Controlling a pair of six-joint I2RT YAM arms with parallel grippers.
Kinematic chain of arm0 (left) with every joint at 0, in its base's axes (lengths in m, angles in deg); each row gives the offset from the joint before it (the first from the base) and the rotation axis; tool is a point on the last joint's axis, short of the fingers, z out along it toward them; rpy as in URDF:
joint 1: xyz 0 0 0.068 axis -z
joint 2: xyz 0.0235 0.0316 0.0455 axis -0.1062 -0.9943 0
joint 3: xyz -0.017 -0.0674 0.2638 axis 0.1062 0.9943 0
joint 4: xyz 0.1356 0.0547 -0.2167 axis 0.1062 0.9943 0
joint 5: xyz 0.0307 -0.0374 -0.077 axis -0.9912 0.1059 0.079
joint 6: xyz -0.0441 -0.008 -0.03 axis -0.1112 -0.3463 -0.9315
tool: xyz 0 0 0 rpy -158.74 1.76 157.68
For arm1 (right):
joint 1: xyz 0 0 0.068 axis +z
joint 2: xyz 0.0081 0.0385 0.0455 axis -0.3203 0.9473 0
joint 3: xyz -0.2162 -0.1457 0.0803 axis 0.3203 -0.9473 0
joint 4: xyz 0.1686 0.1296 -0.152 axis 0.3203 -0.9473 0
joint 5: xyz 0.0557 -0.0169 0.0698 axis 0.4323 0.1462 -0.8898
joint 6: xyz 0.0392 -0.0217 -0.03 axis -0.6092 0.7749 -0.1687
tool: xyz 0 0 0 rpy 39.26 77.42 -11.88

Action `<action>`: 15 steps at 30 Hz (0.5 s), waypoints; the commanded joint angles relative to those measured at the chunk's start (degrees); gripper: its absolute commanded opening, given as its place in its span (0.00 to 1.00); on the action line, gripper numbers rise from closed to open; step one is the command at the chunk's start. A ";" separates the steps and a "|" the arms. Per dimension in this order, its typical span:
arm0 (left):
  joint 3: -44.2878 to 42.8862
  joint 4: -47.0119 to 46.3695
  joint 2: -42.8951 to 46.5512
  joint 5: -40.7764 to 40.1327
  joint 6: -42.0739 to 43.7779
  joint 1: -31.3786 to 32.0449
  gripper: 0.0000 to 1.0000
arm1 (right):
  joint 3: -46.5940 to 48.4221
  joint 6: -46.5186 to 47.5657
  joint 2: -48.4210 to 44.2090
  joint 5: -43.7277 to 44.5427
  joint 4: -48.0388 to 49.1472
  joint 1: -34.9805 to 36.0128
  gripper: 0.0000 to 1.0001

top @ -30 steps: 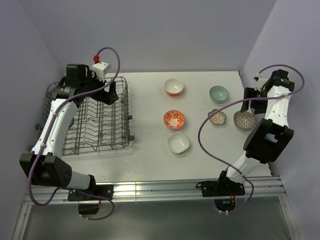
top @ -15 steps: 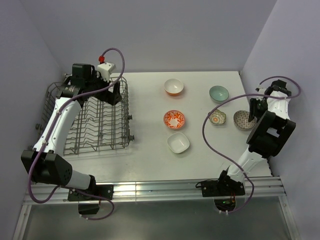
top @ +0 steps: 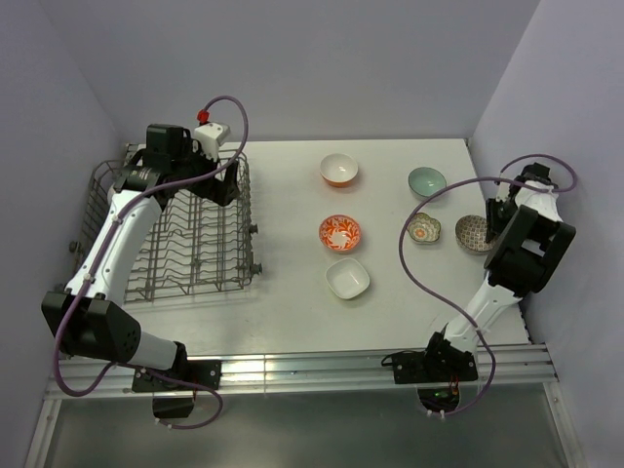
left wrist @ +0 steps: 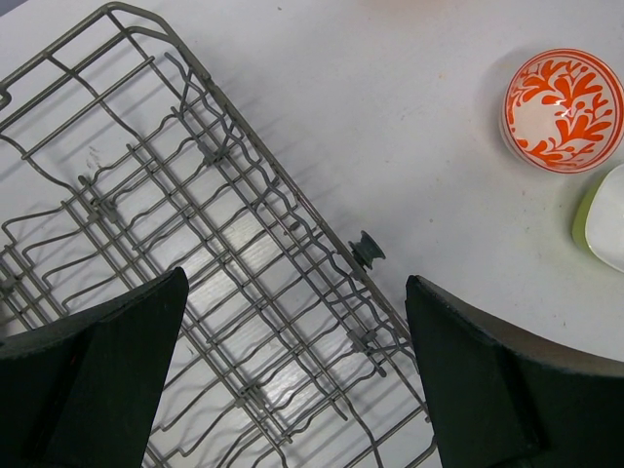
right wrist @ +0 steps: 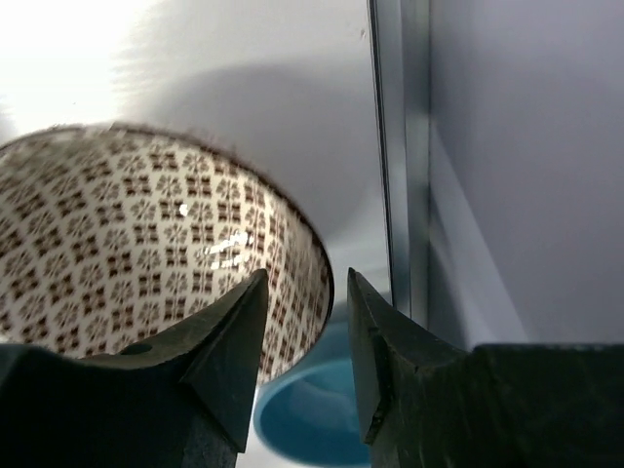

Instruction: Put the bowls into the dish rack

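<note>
**Astride a brown-patterned bowl (right wrist: 146, 224) at the right edge of the worktop (top: 283, 195)**

Close to the worktop's right edge, the right claw (right wrist: 305, 288) set over the rim of the brown-patterned bowl: one finger (right wrist: 229, 341) inside the bowl, the other finger (right wrist: 390, 361) outside, the rim in the gap between. Not yet clamped on that rim, still closing.

Along the left edge, the dish rack (top: 190, 295), a grey wire basket with rows of upright tines. Above its far right corner, the left claw (left wrist: 295, 288), spread wide, gripping nothing, with the wire grid and a small black roller (left wrist: 368, 251) on the rack's side showing below it.

Elsewhere on the worktop, six more bowls, upright, apart from one another and all outside the rack: an orange bowl (top: 339, 170) with white inside near the middle of the far edge; a pale green bowl (top: 426, 181) toward the far right corner; a red-orange patterned bowl (left wrist: 563, 109) at the centre; a white square bowl (top: 347, 278) just nearer than that; a scalloped bowl (top: 423, 228) near the brown-patterned one, on its left; a blue bowl beside the brown-patterned one.
</note>
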 commanded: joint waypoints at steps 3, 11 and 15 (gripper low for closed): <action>0.14 -2.47 1.66 -1.95 0.09 0.59 1.00 | 0.21 -0.31 2.28 -0.75 3.52 -0.36 0.44; 0.40 -2.74 1.93 -2.12 -0.17 0.77 0.99 | 2.67 -4.09 5.44 -5.59 3.08 0.25 0.41; 0.75 -2.83 2.19 -2.39 0.18 0.77 0.99 | 2.67 -4.88 5.97 -6.12 3.43 1.30 0.33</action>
